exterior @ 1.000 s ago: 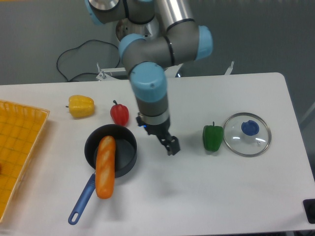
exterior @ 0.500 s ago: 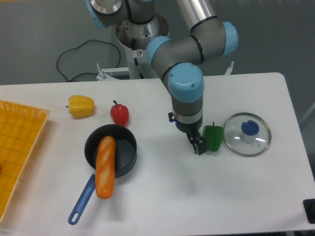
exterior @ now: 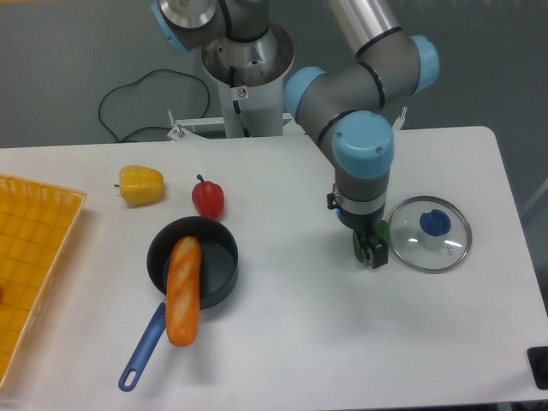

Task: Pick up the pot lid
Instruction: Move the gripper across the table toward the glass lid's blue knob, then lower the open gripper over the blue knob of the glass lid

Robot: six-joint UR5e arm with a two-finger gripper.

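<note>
My gripper point(exterior: 354, 229) is open, its two fingers spread apart with nothing seen between them. It points down to the left of the pot lid and overlaps the green pepper in the view. The pot lid point(exterior: 415, 242) is a round, see-through disc with a pale rim and a blue knob point(exterior: 435, 223), lying flat on the right side of the table. All of the lid shows, and a short gap separates it from the gripper.
Beside the lid, a green pepper point(exterior: 361, 253) is partly hidden by the gripper. Left of centre, a black pan point(exterior: 224, 287) with a blue handle holds one end of an orange-brown bread or sausage point(exterior: 182, 295). Behind are a red pepper point(exterior: 208, 199), a yellow pepper point(exterior: 141, 185); far left, an orange crate point(exterior: 34, 257).
The arm and gripper have travelled right across the table, from near the pan to the green pepper, closer to the lid. The fingers remain apart, and the objects have stayed put.
</note>
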